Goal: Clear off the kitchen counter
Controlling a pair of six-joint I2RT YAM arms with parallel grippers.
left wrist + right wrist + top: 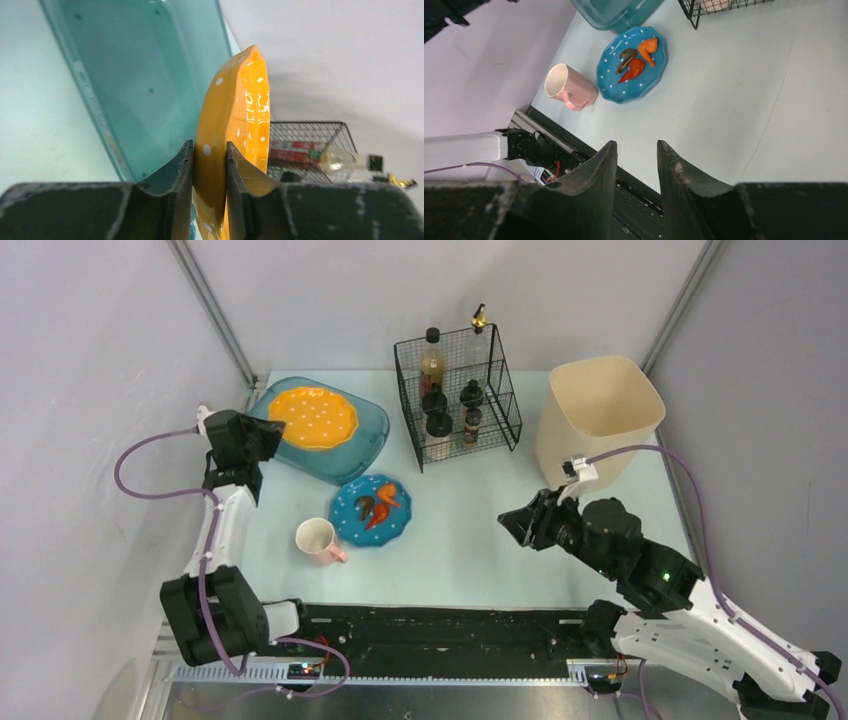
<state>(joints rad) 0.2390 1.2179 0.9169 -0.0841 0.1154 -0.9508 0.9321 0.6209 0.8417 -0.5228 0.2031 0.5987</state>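
My left gripper point(210, 146) is shut on the rim of an orange dotted plate point(313, 417) point(235, 120), which it holds over the teal translucent tub point(362, 443) point(145, 75). On the pale kitchen counter point(470, 530) lie a blue dotted plate point(352, 524) point(624, 80) with orange and dark food scraps and a pink mug point(318, 539) point(566, 85) standing upright. My right gripper point(512, 523) point(636, 145) hovers over the counter's right half, open, with nothing between its fingers.
A black wire basket point(458, 400) with several bottles stands at the back centre. A beige bin point(598, 415) stands at the back right. The black front rail point(440, 625) runs along the near edge, and walls close in both sides.
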